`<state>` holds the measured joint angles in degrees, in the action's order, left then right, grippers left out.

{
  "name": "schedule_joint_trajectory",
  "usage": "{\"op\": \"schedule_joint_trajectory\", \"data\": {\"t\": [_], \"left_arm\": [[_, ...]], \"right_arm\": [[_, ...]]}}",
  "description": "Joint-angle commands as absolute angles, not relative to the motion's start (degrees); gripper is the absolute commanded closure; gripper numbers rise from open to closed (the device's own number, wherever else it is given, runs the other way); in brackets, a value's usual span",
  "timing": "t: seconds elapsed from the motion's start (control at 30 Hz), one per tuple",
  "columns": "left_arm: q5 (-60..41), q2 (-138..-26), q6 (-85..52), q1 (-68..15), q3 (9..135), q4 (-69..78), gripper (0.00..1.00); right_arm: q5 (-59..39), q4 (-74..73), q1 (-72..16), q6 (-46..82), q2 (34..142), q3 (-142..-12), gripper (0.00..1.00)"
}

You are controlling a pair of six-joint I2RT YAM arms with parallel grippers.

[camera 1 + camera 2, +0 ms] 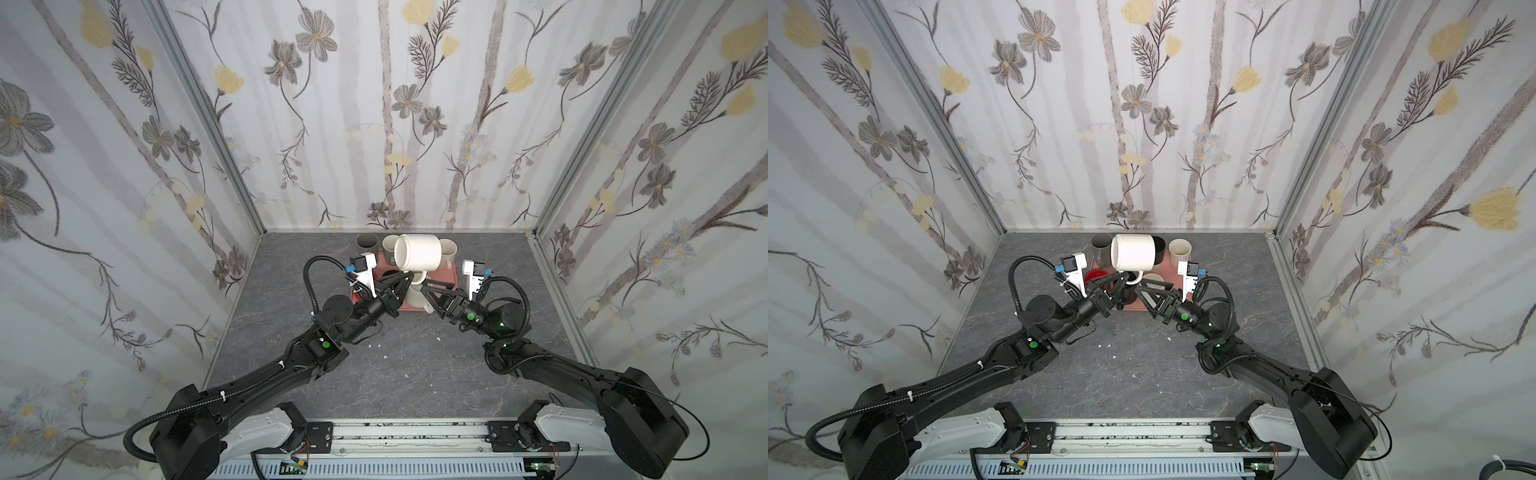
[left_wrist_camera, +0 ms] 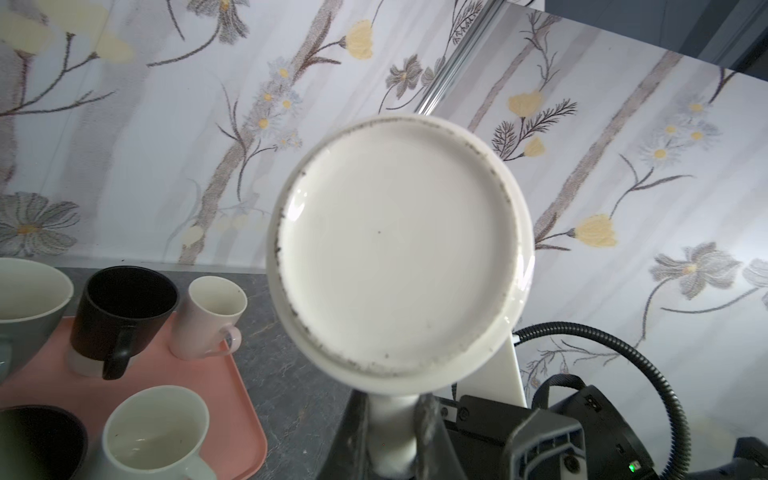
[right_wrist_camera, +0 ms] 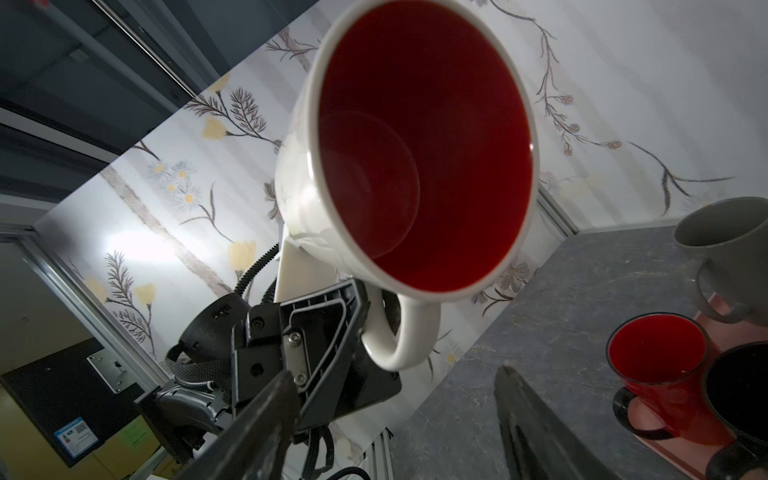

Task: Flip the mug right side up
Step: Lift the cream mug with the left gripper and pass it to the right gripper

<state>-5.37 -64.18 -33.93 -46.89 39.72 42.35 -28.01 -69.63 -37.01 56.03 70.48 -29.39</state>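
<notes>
- grey mug [image 1: 367, 243]: stood upright at the back left of the tray [image 2: 239, 399].
- red mug [image 1: 1094, 275]: stood upright on the tray's left side, partly hidden by the left arm.
- left end effector [image 1: 409, 276]: closed tight on the handle [image 3: 424, 332] of the mug [image 1: 417, 252]. The grip is seen in both top views and in the right wrist view.
- mug: held in the air over the tray, laid on its side, not yet righted. Base is turned to the left and the red inside to the right. The handle points downward and toward the near edge of the grey marbled desk [image 1: 395, 374].
- black mug [image 2: 104, 328]: stood upright on the tray, seen in the left wrist view just beside the cream mug [image 2: 212, 320].
- right end effector [image 1: 434, 287]: jaws are parted with nothing held. It is placed just right of the handle, lower than the mug's mouth. Contact with the handle cannot be told.
- cream mug: stood upright at the back right of the tray.
</notes>
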Motion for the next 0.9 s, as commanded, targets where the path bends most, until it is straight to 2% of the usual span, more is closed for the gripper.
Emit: {"op": "schedule_joint_trajectory", "data": {"t": [0.0,0.1,0.47,0.7,0.73,0.83,0.87], "left_arm": [[-9.3,-64.3,-35.6,-46.6,39.9,53.1,1.00],[-10.3,-64.5,-36.3,-46.7,40.0,53.8,1.00],[-11.2,-65.9,-38.2,-46.7,40.7,54.7,1.00],[-10.8,-66.5,-39.4,-46.5,41.7,52.9,1.00],[-10.4,-66.4,-39.5,-46.5,41.8,52.2,0.94],[-8.9,-65.7,-39.5,-46.5,41.3,50.7,0.57],[-8.6,-65.5,-39.3,-46.6,41.3,50.2,0.51]], "right_arm": [[-28.4,-78.4,-37.0,59.7,71.1,-30.2,0.30],[-28.0,-81.7,-37.1,61.0,71.8,-30.6,0.35],[-28.7,-84.6,-37.7,63.3,73.3,-32.7,0.62],[-28.0,-81.1,-37.7,61.1,71.6,-32.7,0.92],[-27.7,-79.8,-37.7,60.3,71.0,-32.7,0.95],[-25.8,-74.6,-37.6,57.4,68.5,-32.6,1.00],[-25.1,-72.5,-37.5,56.7,67.6,-32.4,1.00]]}}
